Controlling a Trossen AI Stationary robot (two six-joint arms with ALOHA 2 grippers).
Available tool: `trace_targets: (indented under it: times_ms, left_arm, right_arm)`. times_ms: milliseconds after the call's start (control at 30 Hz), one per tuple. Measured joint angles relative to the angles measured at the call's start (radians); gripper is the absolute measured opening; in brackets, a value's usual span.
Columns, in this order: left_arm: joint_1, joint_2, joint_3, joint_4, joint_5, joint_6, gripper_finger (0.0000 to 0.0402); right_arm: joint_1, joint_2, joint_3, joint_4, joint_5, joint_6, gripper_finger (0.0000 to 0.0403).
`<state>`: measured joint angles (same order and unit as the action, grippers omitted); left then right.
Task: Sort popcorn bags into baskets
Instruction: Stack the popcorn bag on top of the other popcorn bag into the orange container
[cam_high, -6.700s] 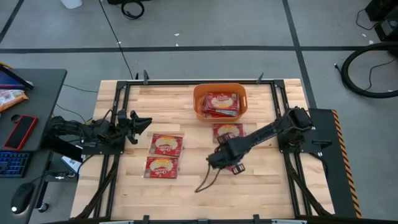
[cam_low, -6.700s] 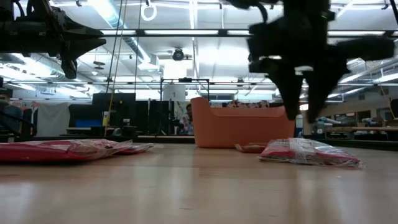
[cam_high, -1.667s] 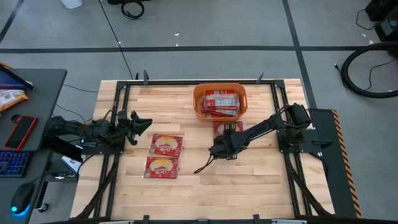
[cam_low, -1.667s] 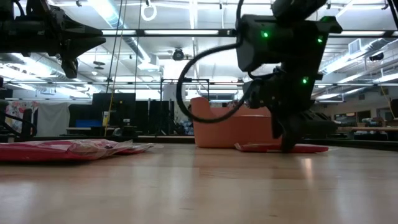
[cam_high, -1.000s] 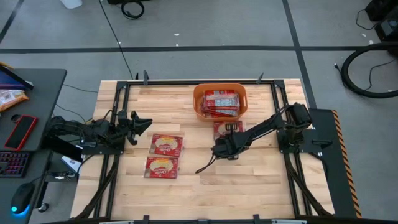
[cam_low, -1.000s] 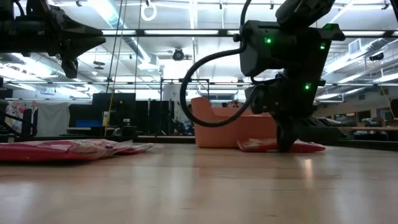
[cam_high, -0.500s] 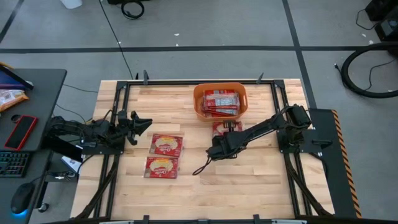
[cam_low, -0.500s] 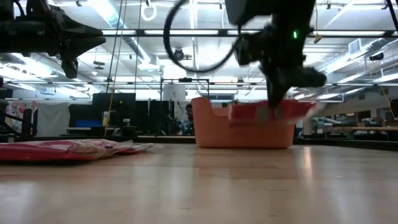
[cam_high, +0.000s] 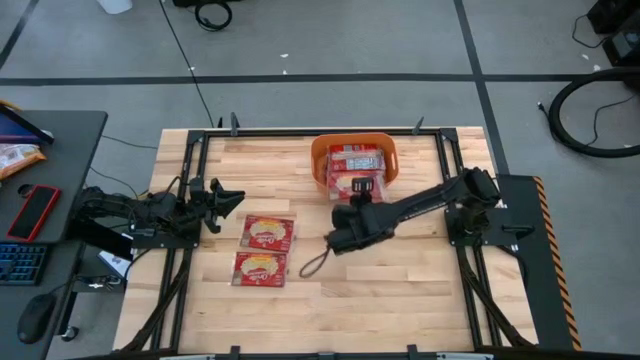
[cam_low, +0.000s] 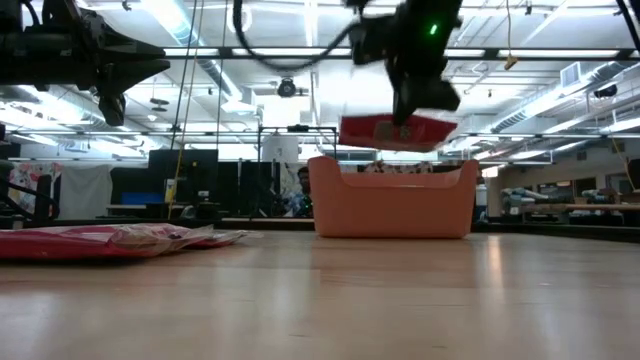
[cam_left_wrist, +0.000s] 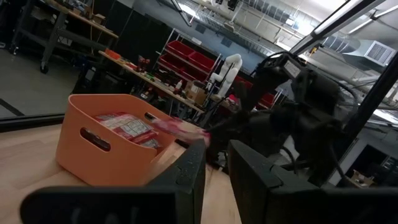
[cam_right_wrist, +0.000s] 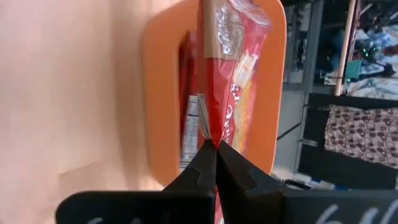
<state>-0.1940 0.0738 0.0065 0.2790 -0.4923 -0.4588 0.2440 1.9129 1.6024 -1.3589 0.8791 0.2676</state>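
the right gripper (cam_high: 362, 192) was clamped on the edge of a flat red popcorn bag with a yellow-cream popcorn picture (cam_high: 352, 185), its two dark fingers (cam_right_wrist: 208, 163) pressed together on the packet's rim. the low view showed that bag (cam_low: 396, 131) hanging roughly level in the air above the rounded orange plastic tub with oval handle holes in its walls (cam_low: 390, 197), clear of its rim and not yet inside.

from above, the held bag lay over the near end of the tub (cam_high: 321, 158), with other red packets (cam_high: 358, 160) already lying inside toward the far end. the bag stretched away from the gripper and out over the tub's opening, so the tub sat directly beneath and just beyond the fingers. the drop looked to depend on that alignment: if the bag stayed within the walls, opening the fingers should let it fall flat onto the pile; a corner overhanging the near wall could catch on it.

two more red popcorn packets (cam_high: 268, 234) (cam_high: 259, 269) lay flat on the wooden table (cam_high: 420, 300), well apart from the tub on its left side. the left gripper (cam_high: 222, 197) waited near those two, fingers apart and holding nothing, and was the nearer arm to them.
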Motion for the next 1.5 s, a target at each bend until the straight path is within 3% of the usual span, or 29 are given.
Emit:
trace_targets:
  times_ms: [233,467,700,933,1133,1300,1500]
  left_arm:
    - [0.000,0.000,0.000,0.000,0.000,0.000,0.0073]
    - [0.000,0.000,0.000,0.000,0.000,0.000,0.0073]
    - [0.000,0.000,0.000,-0.004,0.001,-0.001,0.0073]
    - [0.000,0.000,0.000,-0.031,0.110,-0.001,0.0073]
    - [0.000,0.000,0.000,0.004,0.094,0.074,0.0073]
    - [0.000,0.003,0.000,0.008,0.084,0.184,0.0073]
    - [0.001,0.021,0.000,-0.015,0.082,0.213,0.0073]
  right_arm:
    - [-0.154,-0.001,-0.066,0.123,0.015,-0.187,0.0006]
    - [-0.356,0.000,-0.171,0.369,-0.057,-0.410,0.0008]
    - [-0.487,-0.005,-0.183,0.362,-0.213,-0.385,0.0038]
    - [-0.447,-0.083,-0.183,0.309,-0.200,-0.298,0.0091]
    - [-0.402,-0.187,-0.183,0.423,-0.236,-0.318,0.0119]
    - [-0.369,-0.256,-0.206,0.628,-0.369,-0.365,0.0122]
    - [-0.268,-0.351,-0.469,1.110,-0.593,-0.392,0.0122]
